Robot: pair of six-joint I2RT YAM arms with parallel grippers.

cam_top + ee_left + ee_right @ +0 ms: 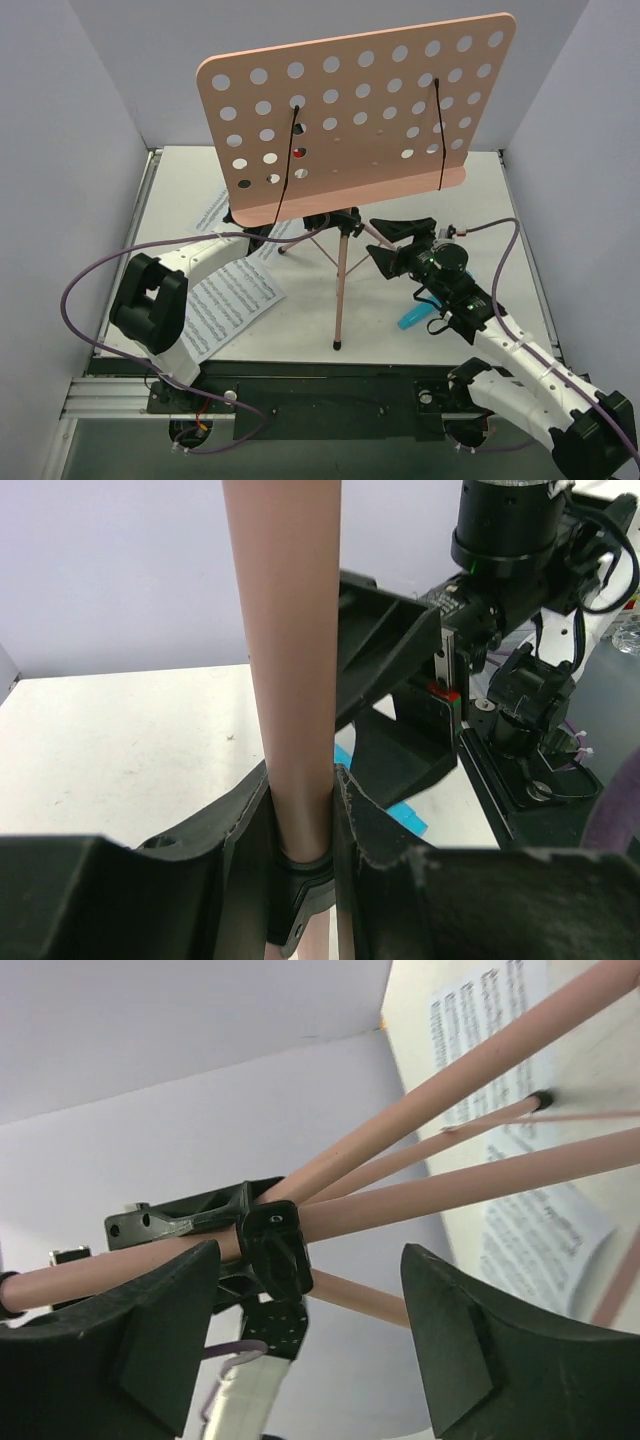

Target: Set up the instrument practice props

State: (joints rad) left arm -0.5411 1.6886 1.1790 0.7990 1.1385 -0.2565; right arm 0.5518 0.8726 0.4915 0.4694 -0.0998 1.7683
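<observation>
I clamp my left gripper (300, 825) on the pole (290, 630) of the pink music stand (360, 110), upright mid-table (480, 200); my right gripper (388, 245) gapes beside the tripod. Light, stiff, likely top-heavy: best held low. Music sheets (225, 300) lie nearby

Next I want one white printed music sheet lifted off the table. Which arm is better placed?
Right, probably. The right pincer stands open and free beside the pink music stand's pole, while the left pincer is shut on that pole, steadying it. The white sheets lie leftward, though.
</observation>
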